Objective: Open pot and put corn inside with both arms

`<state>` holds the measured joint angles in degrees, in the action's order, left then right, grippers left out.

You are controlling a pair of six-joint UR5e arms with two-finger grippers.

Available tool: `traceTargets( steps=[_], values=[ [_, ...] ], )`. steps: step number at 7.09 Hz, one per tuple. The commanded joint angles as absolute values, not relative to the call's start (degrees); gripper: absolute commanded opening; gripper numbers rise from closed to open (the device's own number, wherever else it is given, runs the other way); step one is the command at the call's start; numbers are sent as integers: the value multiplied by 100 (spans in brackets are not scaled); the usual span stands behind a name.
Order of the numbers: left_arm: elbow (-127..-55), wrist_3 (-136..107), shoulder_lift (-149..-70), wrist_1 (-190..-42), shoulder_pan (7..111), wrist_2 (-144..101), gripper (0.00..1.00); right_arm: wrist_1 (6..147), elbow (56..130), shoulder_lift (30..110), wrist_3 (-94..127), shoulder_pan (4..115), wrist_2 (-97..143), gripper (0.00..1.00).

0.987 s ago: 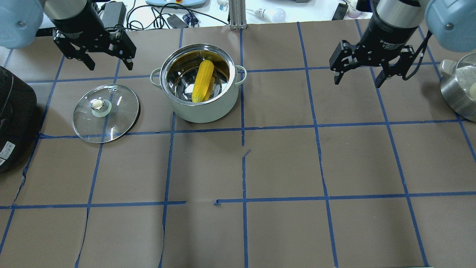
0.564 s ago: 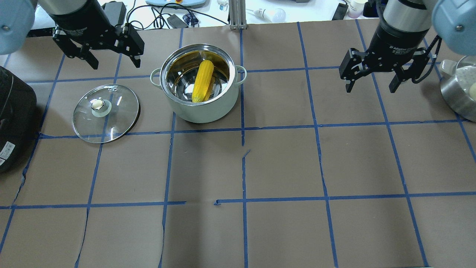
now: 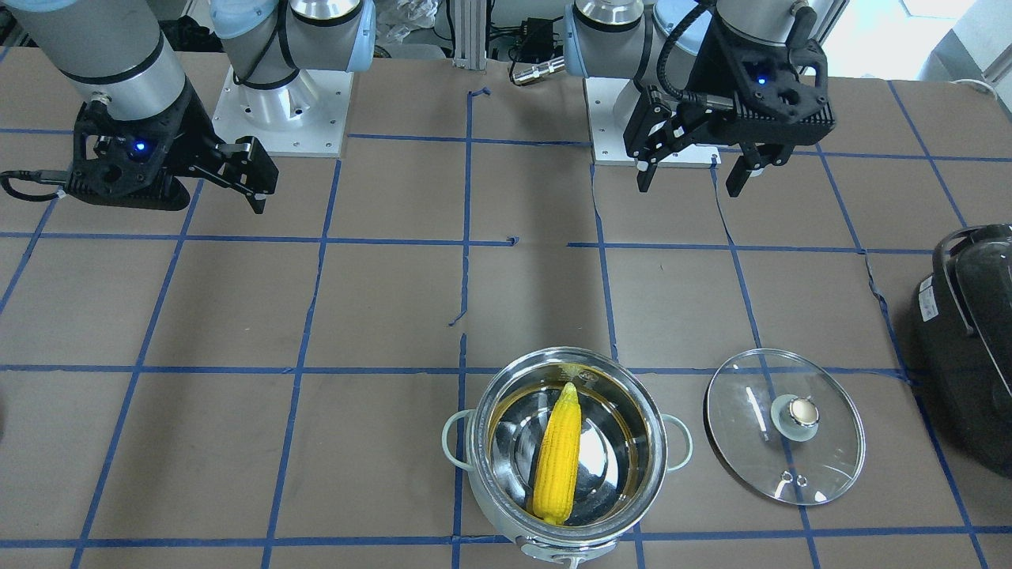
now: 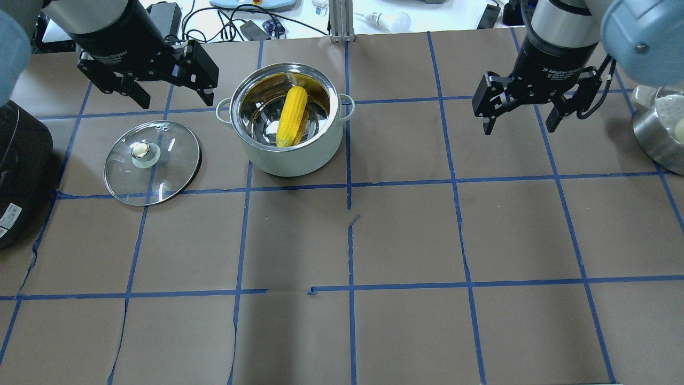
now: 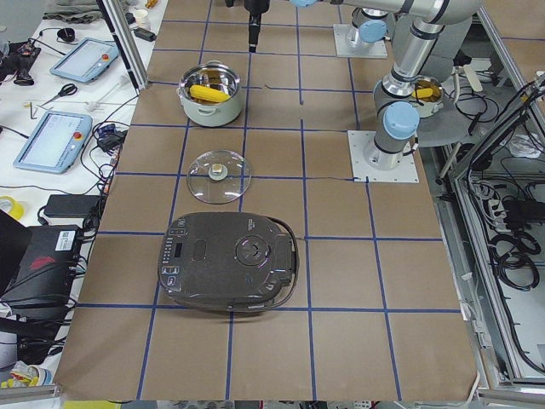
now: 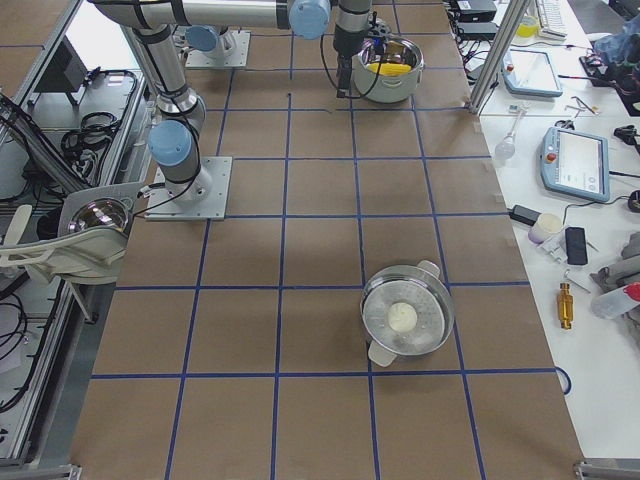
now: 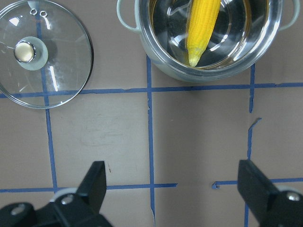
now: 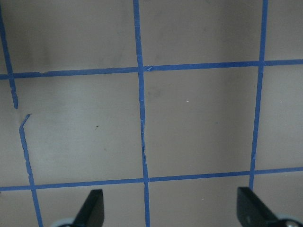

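Left claw (image 4: 175,97) is hanging wide open and gripping nothing, raised above the bench (image 4: 406,235). Right claw (image 4: 518,128) is doing the same: fingers (image 8: 93,208) spread fully, empty, with only bare bench and tape lines below it.

Nearest to the left claw, ahead and off to one side in its wrist view, the glass lid (image 4: 171,155) is lying flat on the bench, knob up and apart from the pot. Ahead on the other side, the pot (image 4: 299,160) is standing upright and uncovered. The corn (image 4: 291,117) is lying inside it, leaning across the bottom with its tip toward the left claw. From the right claw the pot is sitting well apart, across toward the left claw.

My read: lid off, corn in, so the job is looking done and the step in hand is parking both arms.

Doing it well:
- Keep both claws open; there is nothing to carry.
- Left claw is working closest to the pot's side handle and the lid, so take height first, then translate. A low sideways sweep is risking a clipped handle or a skidding lid.
- Right claw is sitting over open bench, but a second steel pot (image 4: 660,133) is standing just outboard of it. Avoid swinging that way.
- Farther outboard of the left claw, the black cooker (image 4: 16,160) is limiting that arm's swing.
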<state>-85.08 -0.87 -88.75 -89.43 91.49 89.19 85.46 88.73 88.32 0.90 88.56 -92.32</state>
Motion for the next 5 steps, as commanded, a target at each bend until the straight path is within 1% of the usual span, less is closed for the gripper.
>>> traceTargets(
  steps=[1,2,5],
  values=[
    [-8525,-88,-8807,-8973,9123,8982,100,8499,8842,8911,105,8842,-9254,100],
    [-8534,-88,-8798,-8974,9088,8974,100,8499,8894,9121,105,8859,-9246,100],
    [-8525,-97,-8737,-9149,9062,8974,100,8499,8912,9132,97,8859,-9220,100]
  ],
)
